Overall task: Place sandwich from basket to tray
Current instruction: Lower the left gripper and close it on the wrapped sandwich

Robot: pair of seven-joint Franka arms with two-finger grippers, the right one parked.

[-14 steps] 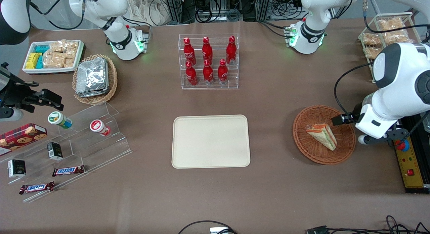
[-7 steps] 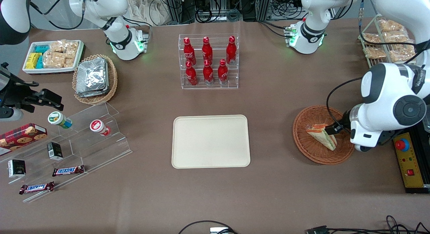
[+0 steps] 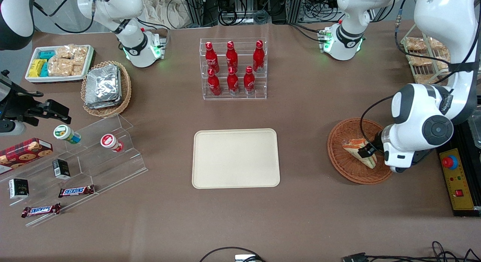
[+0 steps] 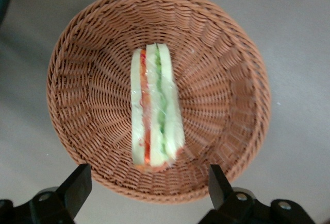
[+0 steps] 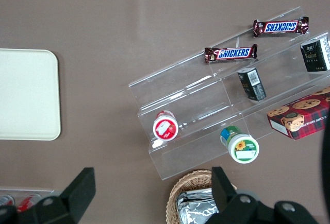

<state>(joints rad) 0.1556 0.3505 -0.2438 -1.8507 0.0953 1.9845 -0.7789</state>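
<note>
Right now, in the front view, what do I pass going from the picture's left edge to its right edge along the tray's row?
Clear stepped display stand → tray → basket → sandwich → open claw over the sandwich → red-buttoned control box.

we see the whole desk [image 3: 300, 115] from high in front, looking down. the left wrist camera looks straight down, close over the basket [image 4: 93, 105] and sandwich [image 4: 154, 116], both shared with the front view; its tool [image 4: 147, 193] spreads wide at the frame's edge.
</note>
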